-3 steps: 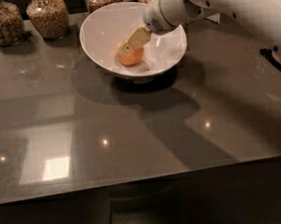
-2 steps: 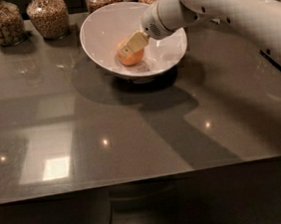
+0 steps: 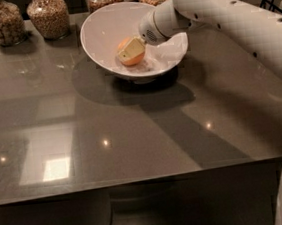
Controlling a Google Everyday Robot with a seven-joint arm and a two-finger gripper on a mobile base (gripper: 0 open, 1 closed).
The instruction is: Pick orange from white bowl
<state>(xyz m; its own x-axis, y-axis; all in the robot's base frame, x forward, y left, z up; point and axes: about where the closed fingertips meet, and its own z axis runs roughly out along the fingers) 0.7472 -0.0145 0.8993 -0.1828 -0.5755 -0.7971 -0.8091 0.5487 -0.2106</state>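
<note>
Orange: The orange [image 3: 131,61] is sitting low inside the white bowl [image 3: 103,30], left of its middle, and you are seeing only part of it behind the gripper.
Gripper: The gripper [image 3: 132,49] is reaching in from the right and lying across the orange's front. You cannot tell whether it is clamping the fruit or only touching it.
Change: A second ago it was already overlapping the upper right of the orange; now it is lower and covering more of it. The orange is keeping its place.
Meaning: You are probably watching the grasp being made, and the lift is not yet starting.
Bowl: It is standing on the far part of the table [image 3: 133,135], unmoved.
Arm: The arm [image 3: 210,1] is crossing over the bowl's right rim.
Jars: The glass jars [image 3: 48,14] are standing behind the bowl, out of the way.
</note>
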